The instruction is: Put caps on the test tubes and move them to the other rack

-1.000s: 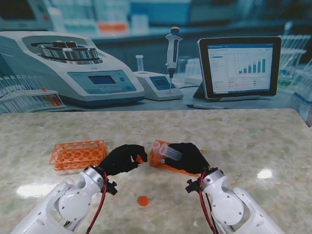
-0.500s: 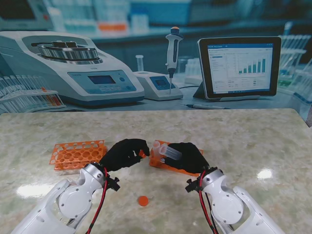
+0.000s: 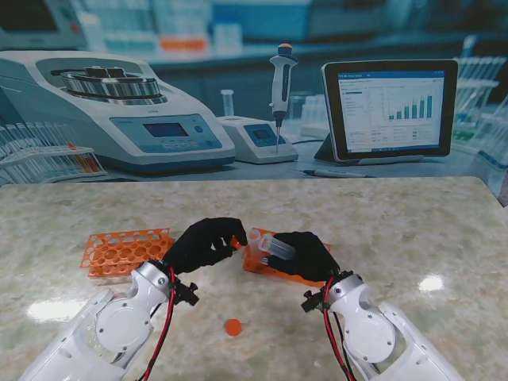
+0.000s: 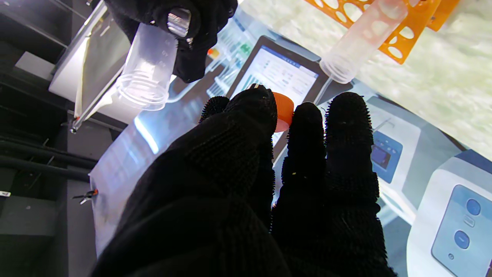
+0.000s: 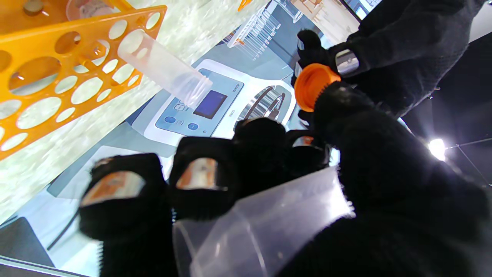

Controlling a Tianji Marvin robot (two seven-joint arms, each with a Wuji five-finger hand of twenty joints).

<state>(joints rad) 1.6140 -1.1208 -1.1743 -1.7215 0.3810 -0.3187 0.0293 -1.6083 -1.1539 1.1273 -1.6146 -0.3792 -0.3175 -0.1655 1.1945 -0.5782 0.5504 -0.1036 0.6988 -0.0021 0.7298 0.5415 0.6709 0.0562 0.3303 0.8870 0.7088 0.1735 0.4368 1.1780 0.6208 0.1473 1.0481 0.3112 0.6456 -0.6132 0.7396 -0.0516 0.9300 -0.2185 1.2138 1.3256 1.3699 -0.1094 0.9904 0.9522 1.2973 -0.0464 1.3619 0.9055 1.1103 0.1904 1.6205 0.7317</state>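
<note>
Right, on your far left the empty orange rack (image 3: 127, 252) sits flat on the desk (image 3: 413, 230). Next, left hand (image 3: 202, 244): fingers (image 4: 342, 127) closed on an orange cap (image 4: 283, 111), held just beside the open mouth of the tube (image 3: 270, 243). A spare cap (image 3: 232, 326) lies on the desk nearer to you, between the arms. Right hand (image 3: 305, 255): fingers wrapped around that clear tube, tilted, over the second rack (image 3: 266, 267). Another uncapped tube (image 5: 165, 73) stands in that rack.
</note>
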